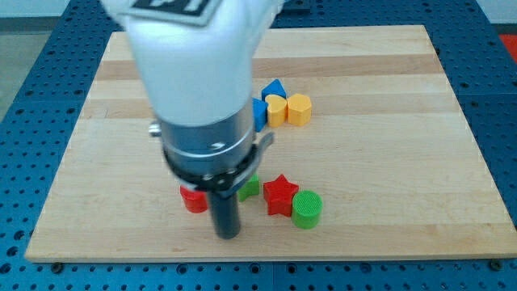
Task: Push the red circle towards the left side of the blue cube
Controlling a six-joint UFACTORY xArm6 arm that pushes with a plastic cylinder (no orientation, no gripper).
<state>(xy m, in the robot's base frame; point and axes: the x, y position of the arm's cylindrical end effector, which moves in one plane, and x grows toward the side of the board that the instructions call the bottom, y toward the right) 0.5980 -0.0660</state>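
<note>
1. My tip [228,234] — the lower end of the dark rod that serves as end effector — sits low on the tabletop [388,178], near the view's bottom edge. It is a plain rod with no jaws, so it neither spreads nor pinches anything.
2. The red circle [192,199] lies just to the view's left of the rod and a little above the tip; the arm's body hides part of it, and I cannot tell whether rod and block touch.
3. A small green block [250,188] peeks out at the rod's right side, its shape mostly hidden by the arm.
4. Further right lies a red star [280,194], and a green cylinder [307,208] touches its lower right side.
5. The blue cube [259,111] stands well above the tip, its left part hidden behind the arm's grey collar.
6. A yellow block [276,110] with a rounded top touches the cube's right side — a yellow hexagonal block [299,109] sits just beside that.
7. A blue triangular block [274,88] rests just above this row.
</note>
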